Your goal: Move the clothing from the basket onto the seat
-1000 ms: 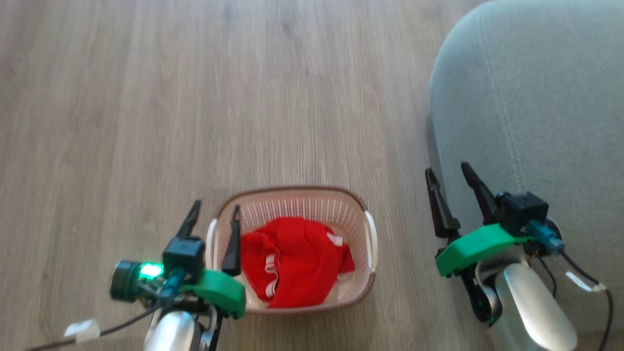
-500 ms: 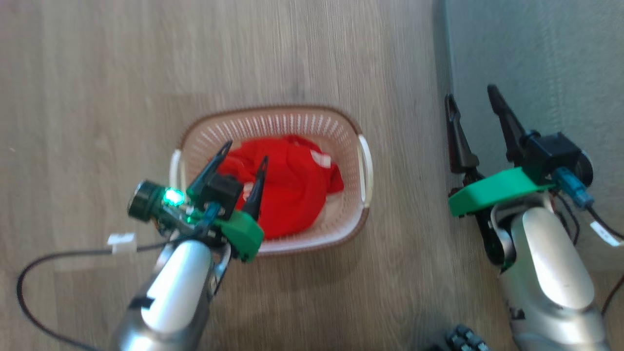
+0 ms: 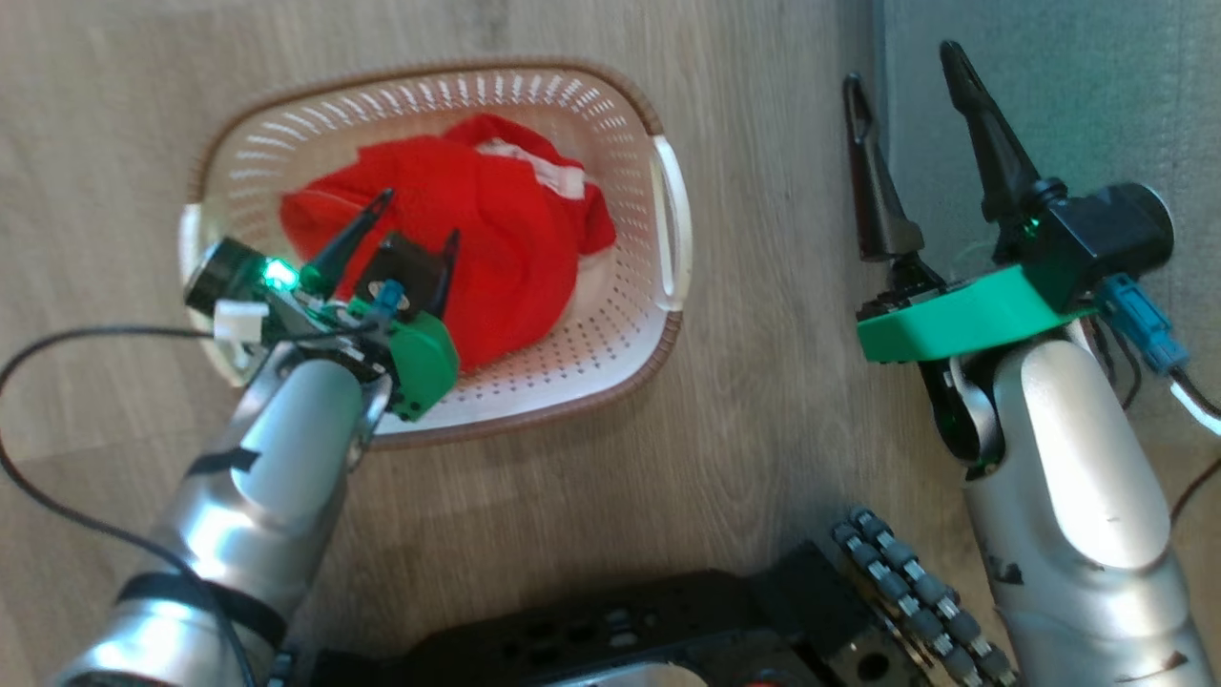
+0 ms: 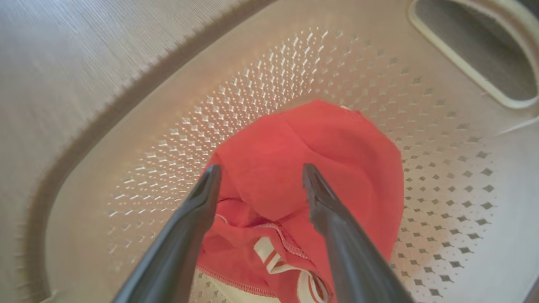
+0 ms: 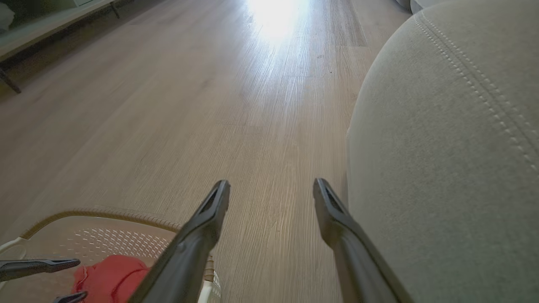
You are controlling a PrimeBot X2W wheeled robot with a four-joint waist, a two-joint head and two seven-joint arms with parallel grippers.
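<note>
Two long dark fingers of the left end effector are standing spread as wide as they go. They are gripping nothing and pointing down into the basket, straddling a raised fold of the clothing; whether the tips are touching cloth I cannot tell. The clothing is lying crumpled in the middle of the basket, which is sitting on the wooden floor, so none of it is on the seat yet. The heap is not showing a clean axis, but its longer run seems to be lying across the basket, roughly along the basket's own long axis. Its white-striped edge is pointing toward the far corner by the white handle, on the seat side. Whether it is one garment or two bunched together is not clear. Further to the right, the right end effector is hovering just as wide and just as empty, over the strip of floor between basket and seat, with its outer finger at the seat's edge. The risks, as I am judging them: a shallow pinch may catch only the top fold and let the slack cloth slide out during the lift. Fingers driven too deep may snag the perforated wall and drag the light basket along. A trailing end may also hook the rim or drop onto the floor short of the seat.
</note>
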